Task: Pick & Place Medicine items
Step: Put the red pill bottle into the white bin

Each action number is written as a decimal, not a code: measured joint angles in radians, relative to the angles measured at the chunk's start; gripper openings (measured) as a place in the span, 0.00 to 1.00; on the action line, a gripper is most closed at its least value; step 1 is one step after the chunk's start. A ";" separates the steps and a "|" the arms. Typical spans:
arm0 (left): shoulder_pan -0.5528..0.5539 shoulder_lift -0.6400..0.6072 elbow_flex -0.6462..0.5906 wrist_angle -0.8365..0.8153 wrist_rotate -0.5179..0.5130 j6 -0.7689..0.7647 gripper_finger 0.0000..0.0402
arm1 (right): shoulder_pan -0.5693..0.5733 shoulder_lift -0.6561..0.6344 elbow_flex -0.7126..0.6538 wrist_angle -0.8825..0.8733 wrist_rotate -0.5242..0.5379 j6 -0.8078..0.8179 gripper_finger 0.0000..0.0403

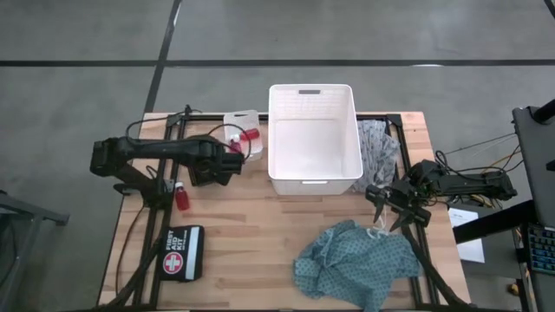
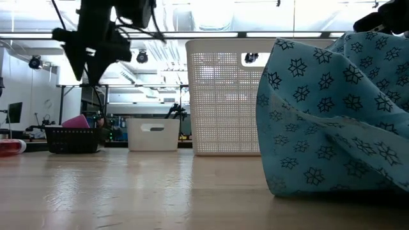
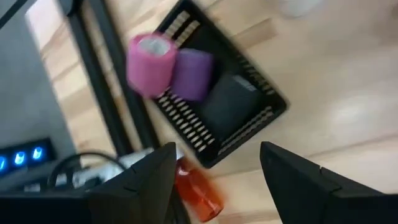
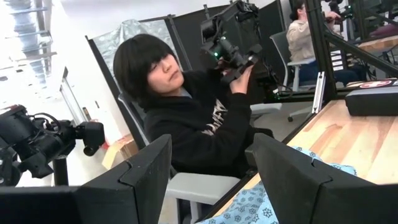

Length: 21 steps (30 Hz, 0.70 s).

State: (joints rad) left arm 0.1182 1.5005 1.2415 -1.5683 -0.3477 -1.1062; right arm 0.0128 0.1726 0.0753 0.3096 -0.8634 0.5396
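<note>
My left gripper (image 1: 231, 157) (image 3: 217, 168) hangs open above a black slotted tray (image 3: 230, 106) and touches nothing. A pink roll (image 3: 151, 62) and a purple roll (image 3: 193, 74) lie in that tray. One red bottle (image 3: 196, 191) (image 1: 180, 198) lies on the table next to the tray. A second red bottle with a white cap (image 1: 249, 136) lies in a white container (image 1: 236, 121). My right gripper (image 1: 388, 208) (image 4: 211, 180) is open near the table's right edge, between the grey cloth (image 1: 378, 147) and the teal cloth (image 1: 357, 260). No black ring shows.
A white perforated basket (image 1: 314, 139) stands at the middle of the far side. A black first aid pouch (image 1: 184, 252) lies near the left front corner. A person in a black hoodie (image 4: 186, 124) sits beyond the table, holding a hand-held gripper device (image 4: 233, 53).
</note>
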 joint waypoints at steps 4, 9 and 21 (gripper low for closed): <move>-0.003 0.000 -0.054 -0.004 0.042 -0.077 0.59 | 0.000 0.000 0.000 0.000 0.000 0.000 0.56; 0.001 0.000 -0.129 -0.004 0.182 -0.107 0.59 | 0.000 0.000 0.000 0.000 0.000 0.000 0.56; 0.091 -0.012 -0.230 -0.004 0.206 -0.043 0.56 | 0.000 0.000 0.000 0.000 0.000 0.000 0.56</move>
State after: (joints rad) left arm 0.2092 1.4881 1.0111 -1.5719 -0.1417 -1.1489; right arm 0.0128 0.1726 0.0757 0.3099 -0.8631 0.5395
